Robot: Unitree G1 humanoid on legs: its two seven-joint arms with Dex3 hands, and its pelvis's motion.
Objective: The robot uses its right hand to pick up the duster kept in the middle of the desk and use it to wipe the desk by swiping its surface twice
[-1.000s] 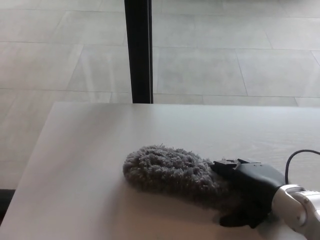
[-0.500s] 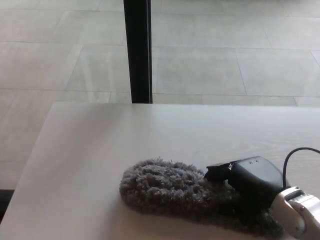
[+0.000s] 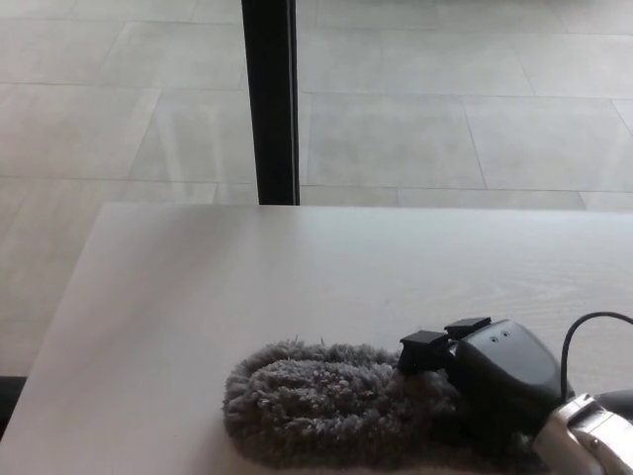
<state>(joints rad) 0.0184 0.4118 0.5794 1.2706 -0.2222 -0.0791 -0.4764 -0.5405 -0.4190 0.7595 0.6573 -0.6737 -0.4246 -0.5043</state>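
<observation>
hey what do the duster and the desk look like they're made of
The duster looks like grey chenille or microfibre: thick, shaggy tufts with a soft matt pile. The desk looks like pale wood or wood-look laminate, smooth with a low sheen; faint grain lines show at its right side. Which of the two cannot be told.

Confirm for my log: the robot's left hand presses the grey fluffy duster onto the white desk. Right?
Not quite. The head view shows the right hand, entering from the picture's right, shut on the grey fluffy duster on the white desk. No left hand shows.
</observation>
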